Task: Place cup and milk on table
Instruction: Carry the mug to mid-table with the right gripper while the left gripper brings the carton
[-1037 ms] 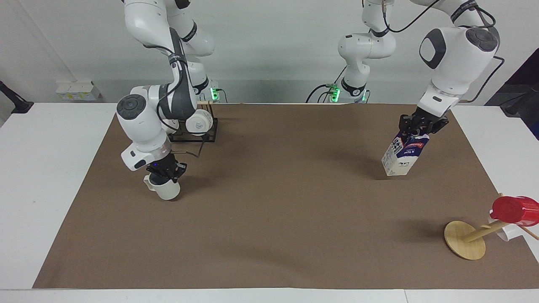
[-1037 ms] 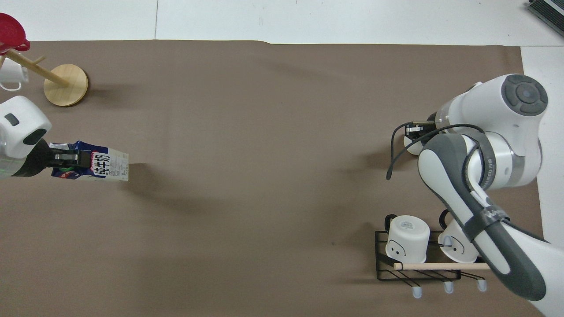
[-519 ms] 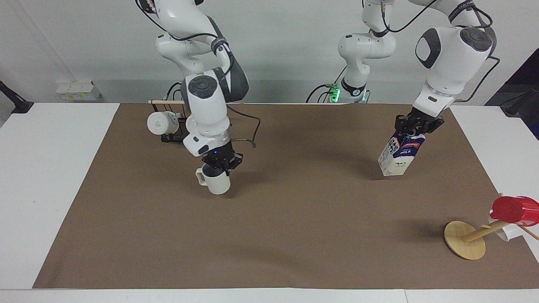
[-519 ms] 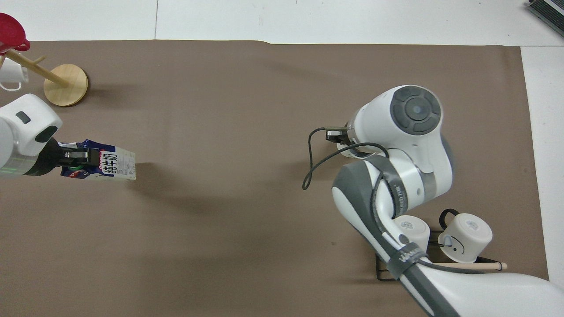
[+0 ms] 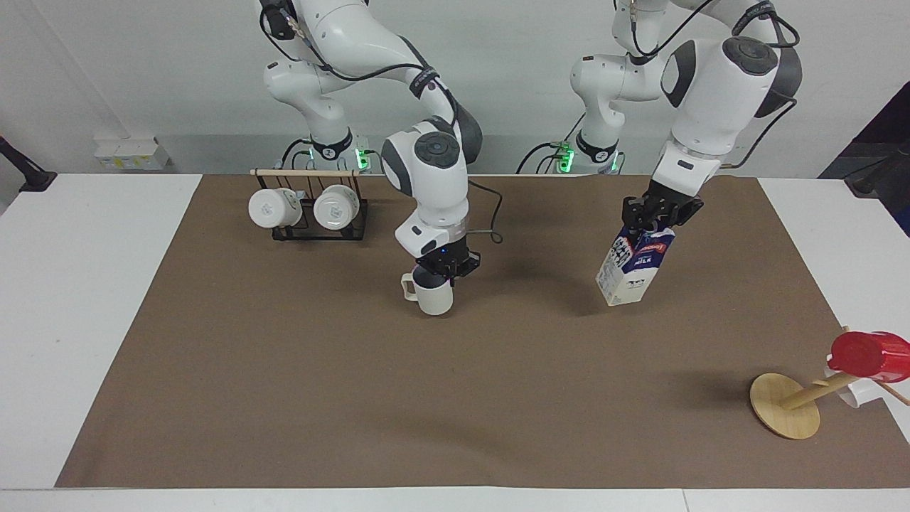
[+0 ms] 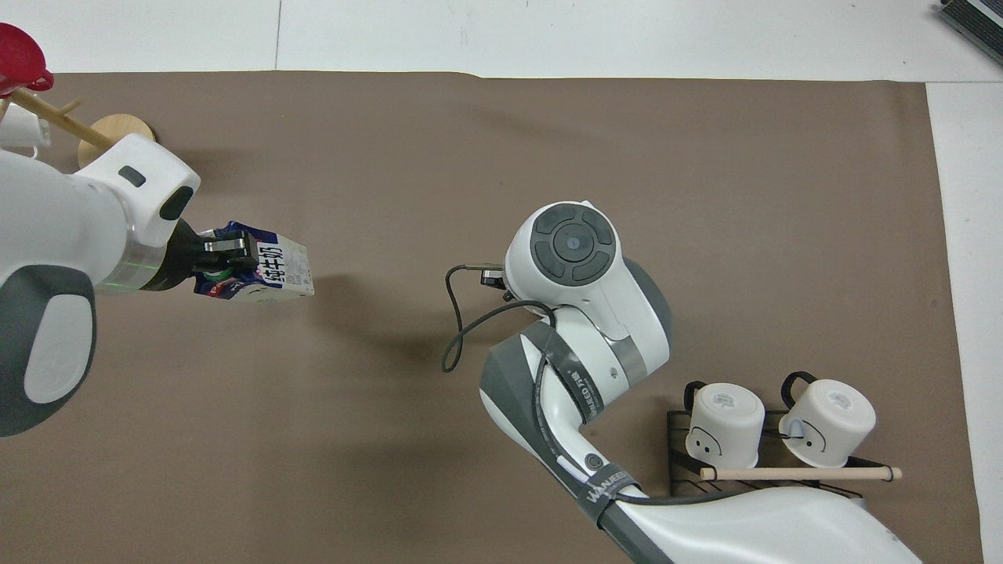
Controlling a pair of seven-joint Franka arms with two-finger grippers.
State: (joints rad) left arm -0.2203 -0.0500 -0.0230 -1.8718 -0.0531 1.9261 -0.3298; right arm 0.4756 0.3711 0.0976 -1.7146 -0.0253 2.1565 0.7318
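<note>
Facing view: milk (image 5: 632,269) tilted, cap-end uppermost.

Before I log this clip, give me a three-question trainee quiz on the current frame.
1. True or false: the cup stands on the wire rack.
2. The left gripper holds: A) the red cup B) the milk C) nothing.
3. How many white mugs hang on the rack?

Key: 1 false, the right gripper holds it over the table. 2 B. 3 two.
</note>
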